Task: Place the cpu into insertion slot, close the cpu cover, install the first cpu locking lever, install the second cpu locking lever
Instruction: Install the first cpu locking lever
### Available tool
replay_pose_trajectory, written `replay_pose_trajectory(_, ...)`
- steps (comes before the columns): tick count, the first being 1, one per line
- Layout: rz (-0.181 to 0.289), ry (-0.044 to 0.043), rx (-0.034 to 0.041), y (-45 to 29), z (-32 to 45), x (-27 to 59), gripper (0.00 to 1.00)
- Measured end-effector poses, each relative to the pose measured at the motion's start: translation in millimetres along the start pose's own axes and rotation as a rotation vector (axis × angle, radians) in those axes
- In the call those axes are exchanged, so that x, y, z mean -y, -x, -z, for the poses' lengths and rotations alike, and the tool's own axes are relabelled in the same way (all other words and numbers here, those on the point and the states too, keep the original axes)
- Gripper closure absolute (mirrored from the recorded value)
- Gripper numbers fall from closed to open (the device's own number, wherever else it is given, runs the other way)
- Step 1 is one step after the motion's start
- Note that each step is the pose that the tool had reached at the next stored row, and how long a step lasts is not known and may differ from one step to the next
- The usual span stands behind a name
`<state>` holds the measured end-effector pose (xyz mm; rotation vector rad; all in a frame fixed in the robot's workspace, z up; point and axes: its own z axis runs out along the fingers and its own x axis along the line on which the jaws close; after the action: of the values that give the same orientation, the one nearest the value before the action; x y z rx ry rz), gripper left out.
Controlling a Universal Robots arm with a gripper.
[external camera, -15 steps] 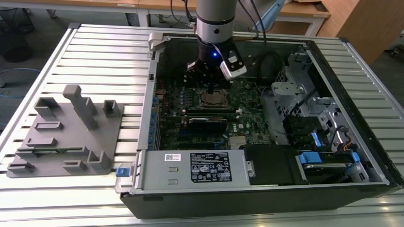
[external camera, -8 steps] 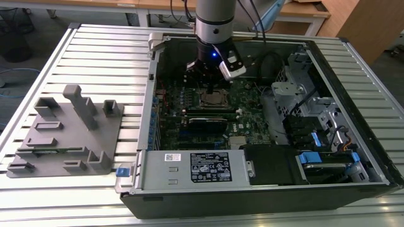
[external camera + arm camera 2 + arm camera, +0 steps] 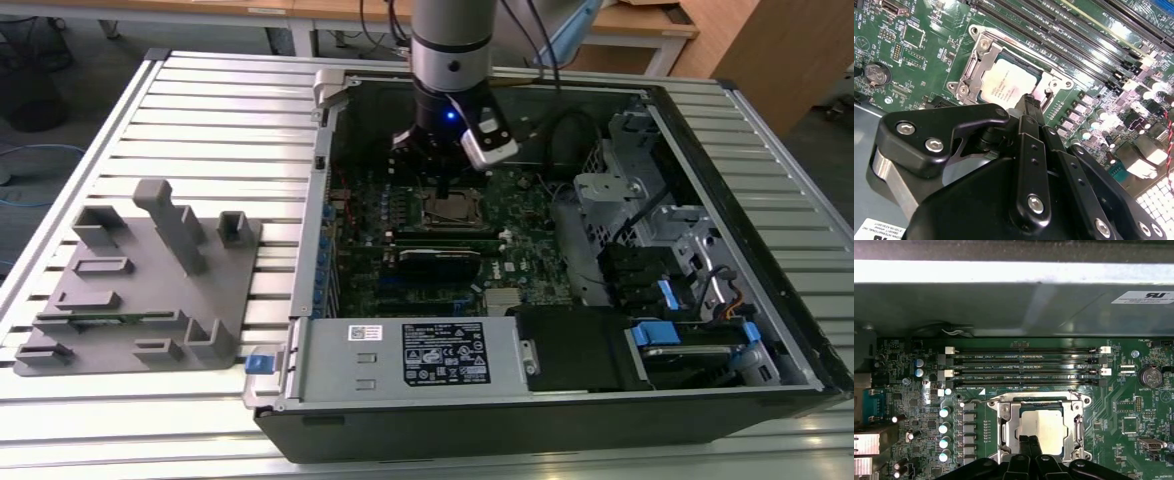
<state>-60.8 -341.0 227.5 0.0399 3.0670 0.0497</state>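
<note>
Open computer case (image 3: 747, 130) on a ribbed metal surface (image 3: 200, 110), arm reaching down into it from above. Gripper (image 3: 446, 188) low over the slot (image 3: 430, 214) on the green board. Clenched in both wrist views, fingertips pressed together (image 3: 1029, 100) (image 3: 1029, 441), right at one edge of the cpu (image 3: 1006, 82) (image 3: 1046, 421). Cannot tell if touching the cpu or only hanging just above it.

Cpu seated in the slot, dull silver top facing up, with faint print on it, too small to read. Cover (image 3: 974, 75) (image 3: 1077, 427) down flat around the cpu, which shows through the cut-out middle. Cannot tell how the locking levers stand.

Beside the slot, four long black memory slots (image 3: 1024, 365) with small white lettering along them. Round coin battery (image 3: 1151, 376) (image 3: 876, 73) on the board, well apart from the cpu.

White label (image 3: 1144, 296) with dark print on the grey case wall in the first wrist view. Larger black label (image 3: 445, 355) with white print and a barcode sticker on the grey box at the front of the case. Grey plastic fixture (image 3: 134, 290) on the surface at the exterior view's left, near the case.
</note>
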Motion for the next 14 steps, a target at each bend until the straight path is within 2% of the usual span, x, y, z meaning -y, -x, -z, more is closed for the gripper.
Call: replay_pose_trajectory(14,0.0,-0.0001,0.0,-4.4,0.2,0.1,0.9)
